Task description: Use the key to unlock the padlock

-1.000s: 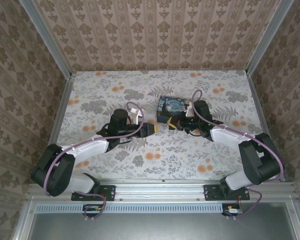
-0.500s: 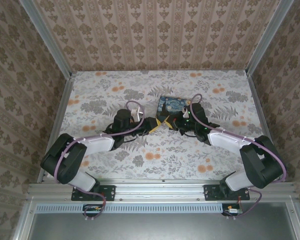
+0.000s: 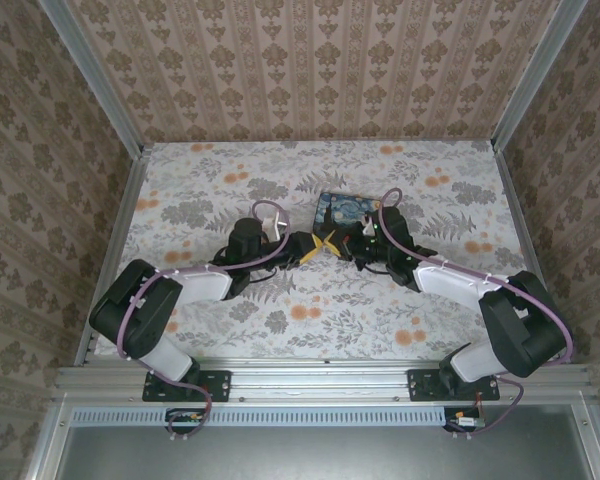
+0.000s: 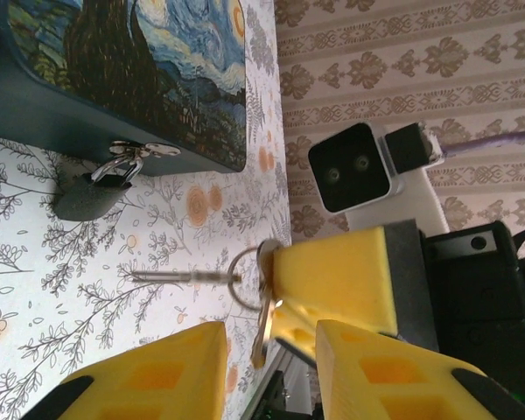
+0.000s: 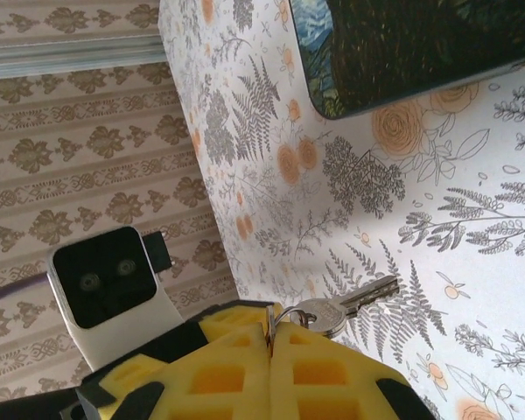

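Metal key (image 5: 334,317) between two claws, beside the box (image 4: 140,70).
Right claw (image 5: 271,337) clenches it; left claw (image 4: 271,339) stands released around it. Padlock (image 4: 87,197) hangs at the box's front; a mistimed handover may drop the key.

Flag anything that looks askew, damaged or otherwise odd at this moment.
Nothing is spilled or damaged. One oddity: the right tool pinches the key by its ring rather than its head, so the key sticks out sideways from the fingertips. The padlock lies tilted on the table, hooked to the box.
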Available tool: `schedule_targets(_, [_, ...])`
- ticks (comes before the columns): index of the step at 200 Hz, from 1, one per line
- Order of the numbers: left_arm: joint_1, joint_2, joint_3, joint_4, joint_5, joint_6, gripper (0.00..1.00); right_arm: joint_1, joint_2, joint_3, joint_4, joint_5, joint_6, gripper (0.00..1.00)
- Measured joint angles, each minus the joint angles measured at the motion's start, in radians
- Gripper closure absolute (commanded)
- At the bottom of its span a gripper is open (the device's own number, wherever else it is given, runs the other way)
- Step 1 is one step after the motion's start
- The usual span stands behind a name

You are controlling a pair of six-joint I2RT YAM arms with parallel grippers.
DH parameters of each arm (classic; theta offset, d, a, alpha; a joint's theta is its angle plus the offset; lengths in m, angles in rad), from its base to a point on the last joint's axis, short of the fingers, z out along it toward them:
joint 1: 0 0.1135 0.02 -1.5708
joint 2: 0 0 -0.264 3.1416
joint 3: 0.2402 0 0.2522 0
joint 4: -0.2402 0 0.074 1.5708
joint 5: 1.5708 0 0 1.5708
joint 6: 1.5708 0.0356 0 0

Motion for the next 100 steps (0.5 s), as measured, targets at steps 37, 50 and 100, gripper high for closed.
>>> schedule_targets(37, [0.005,0.006,-0.001,0.034,0.0,-0.01,0.73,0.012,0.0,0.001,0.001,0.0,0.004,1.0])
schedule_targets(50, [0.005,0.006,-0.001,0.035,-0.002,-0.01,0.74,0.013,0.0,0.003,0.001,0.0,0.008,1.0])
schedule_targets(100, [0.006,0.006,-0.004,0.042,0.01,-0.01,0.75,0.017,0.0,0.004,0.008,0.0,0.016,1.0])
